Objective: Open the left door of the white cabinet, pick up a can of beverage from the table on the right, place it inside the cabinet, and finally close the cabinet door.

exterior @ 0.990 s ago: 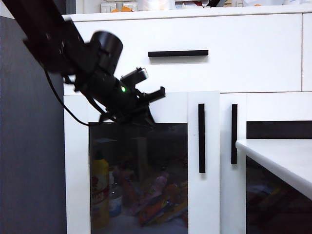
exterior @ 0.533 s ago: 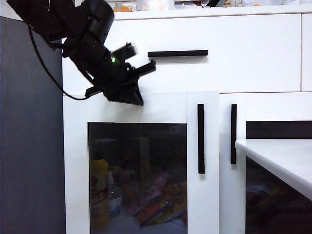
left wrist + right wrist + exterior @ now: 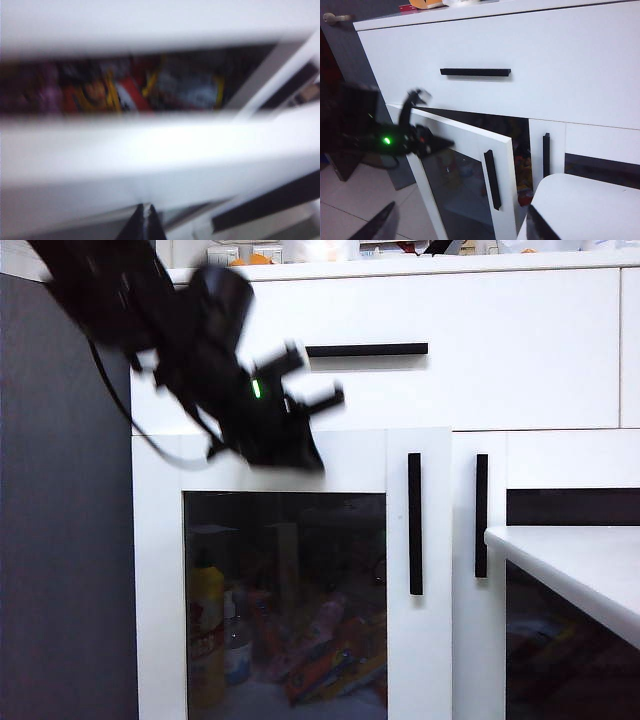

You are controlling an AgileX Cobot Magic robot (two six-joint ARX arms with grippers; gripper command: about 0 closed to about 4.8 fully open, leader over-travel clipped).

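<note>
Your left gripper (image 3: 325, 400) sits at about ten o'clock in the exterior view, in front of the top rail of the white-framed left door (image 3: 285, 590) with its dark glass pane. The arm is motion-blurred there. In the left wrist view the jaws are pressed together, the two dark tips (image 3: 145, 225) meeting with nothing between them.

The right wrist view shows that door (image 3: 470, 185) swung partly open from the big white cabinet (image 3: 545, 60), its vertical black bar handle (image 3: 492, 179) on the free edge. The left gripper (image 3: 442, 144) is at nine o'clock of that view, by the door's upper edge; contact cannot be judged through the blur.

Your right gripper (image 3: 465, 222) hangs well back from the cabinet with its jaws spread and empty, only the two dark fingertips (image 3: 375, 225) showing low in its own view.

The plain white worktop (image 3: 580, 565) with a rounded edge lies at four o'clock in the exterior view. No drink can shows in any view.

Behind the glass, a yellow bottle (image 3: 206, 625) stands at seven o'clock beside colourful packets (image 3: 320, 650), too dim to identify.
</note>
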